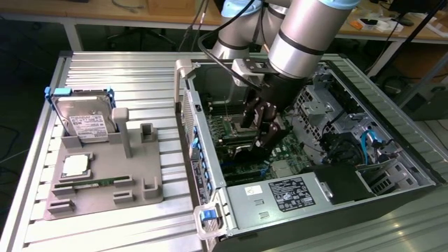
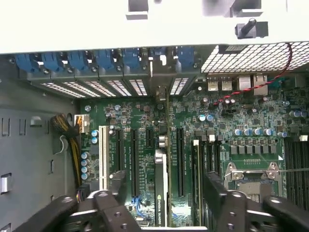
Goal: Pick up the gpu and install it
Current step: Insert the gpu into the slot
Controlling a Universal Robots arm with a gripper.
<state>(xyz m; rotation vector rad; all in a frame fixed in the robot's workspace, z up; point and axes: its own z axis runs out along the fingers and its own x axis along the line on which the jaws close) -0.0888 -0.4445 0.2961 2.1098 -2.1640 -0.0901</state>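
Gripper [image 2: 161,203] fingers [image 2: 118,186] are standing spread on either side of the gpu [image 2: 161,191], which is sitting edge-on among the motherboard [image 2: 231,121] expansion slots, its bracket end pointing toward twelve o'clock at the blue slot clips [image 2: 104,58]. In the exterior view, the gripper [image 1: 260,131] is reaching down inside the open computer case [image 1: 392,173]; at nine o'clock, a grey parts tray [image 1: 105,194] is holding a hard drive [image 1: 84,118].

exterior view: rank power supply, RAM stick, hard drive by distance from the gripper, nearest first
1. power supply: inside the case, just below the gripper.
2. RAM stick: on the grey tray, toward the exterior view's left.
3. hard drive: upright at the tray's far-left end.
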